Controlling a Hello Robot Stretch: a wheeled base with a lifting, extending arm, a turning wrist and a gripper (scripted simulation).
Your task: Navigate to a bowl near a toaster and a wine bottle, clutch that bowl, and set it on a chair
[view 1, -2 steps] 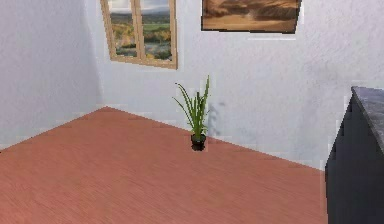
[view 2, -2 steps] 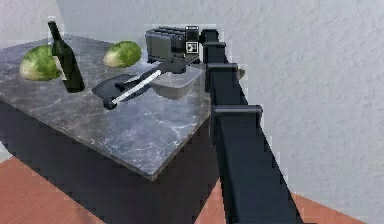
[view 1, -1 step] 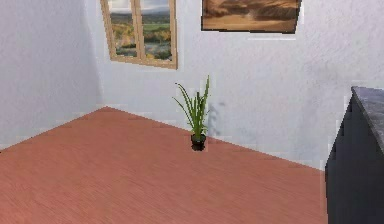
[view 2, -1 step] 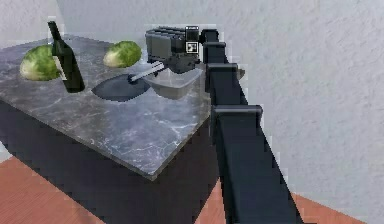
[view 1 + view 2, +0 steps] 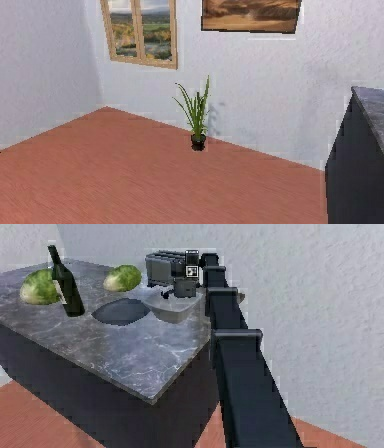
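Grasp stage: the gripper (image 5: 170,293) hangs at what looks like the bowl (image 5: 172,312), by the toaster (image 5: 160,266) on the surface (image 5: 150,354); the fingers' state cannot be told. Next, likely a clean lift.

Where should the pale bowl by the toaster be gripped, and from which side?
Probably its near rim, from above: the bowl sits upright and low on the counter, mouth up, and the toaster crowds its far side.
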